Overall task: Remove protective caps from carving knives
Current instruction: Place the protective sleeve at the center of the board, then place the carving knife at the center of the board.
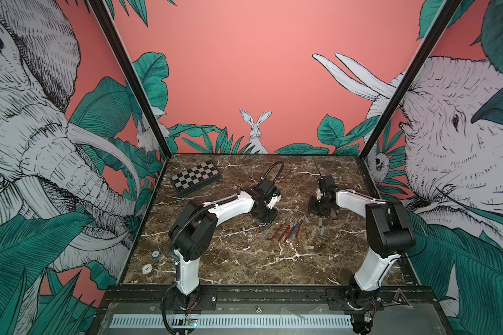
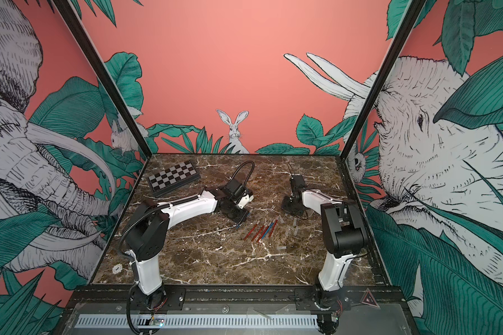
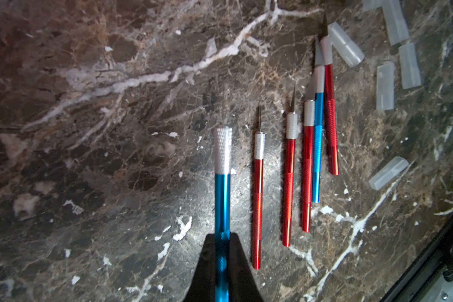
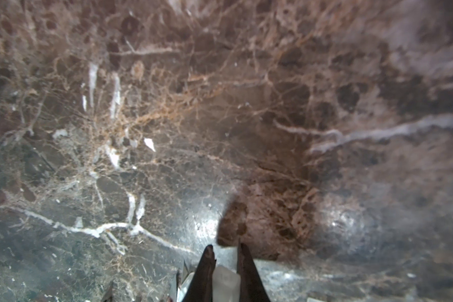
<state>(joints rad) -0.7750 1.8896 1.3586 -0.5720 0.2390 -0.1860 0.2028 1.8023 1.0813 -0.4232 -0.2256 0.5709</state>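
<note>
In the left wrist view my left gripper (image 3: 222, 235) is shut on a blue carving knife (image 3: 222, 198), whose knurled silver collar points away with no cap on it. Beside it on the marble lie several bare carving knives: red ones (image 3: 257, 204) (image 3: 288, 188) and a blue one (image 3: 317, 157). Loose clear protective caps (image 3: 345, 44) (image 3: 385, 86) (image 3: 389, 172) lie past them. My right gripper (image 4: 225, 247) hangs low over the table, and a clear protective cap (image 4: 226, 279) fills the narrow gap between its fingers. In a top view the knife row (image 1: 288, 230) lies between both grippers.
A black-and-silver checkered board (image 1: 195, 177) sits at the back left. Two small round items (image 1: 155, 254) (image 1: 146, 269) lie near the left edge. More loose caps (image 1: 321, 230) (image 1: 310, 248) are scattered right of the knives. Walls close the table on three sides.
</note>
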